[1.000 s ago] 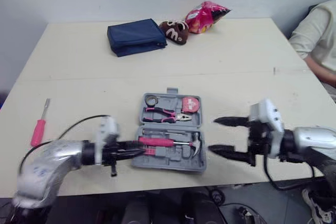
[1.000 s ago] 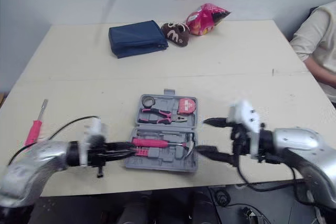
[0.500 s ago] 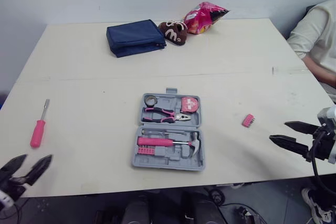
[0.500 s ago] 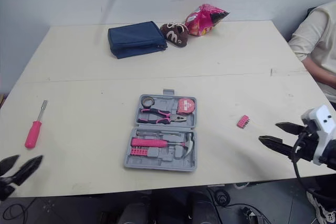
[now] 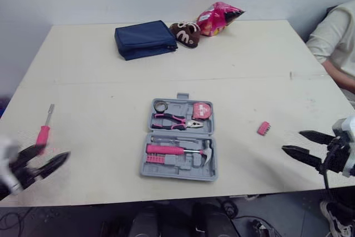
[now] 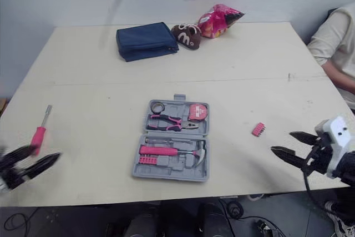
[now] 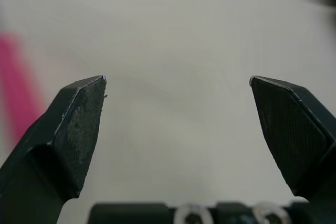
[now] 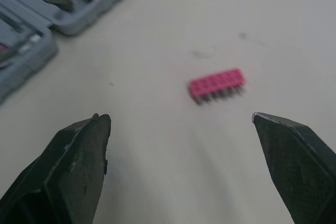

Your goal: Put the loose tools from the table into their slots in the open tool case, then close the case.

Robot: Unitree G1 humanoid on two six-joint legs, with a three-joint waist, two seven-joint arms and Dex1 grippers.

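While both hover with fingers spread, the left gripper (image 5: 55, 151) has the pink-handled steel screwdriver (image 5: 42, 135) just beside its fingertips, the right gripper (image 5: 291, 141) the small pink plastic bit strip (image 8: 217, 85) ahead between its own; each should straddle its tool squarely before pinching.

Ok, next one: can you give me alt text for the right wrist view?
A small pink bit holder lies untouched on the beige table, just beyond the wide-open black fingers of the right tool. Part of the open grey tool case sits farther off to one side.
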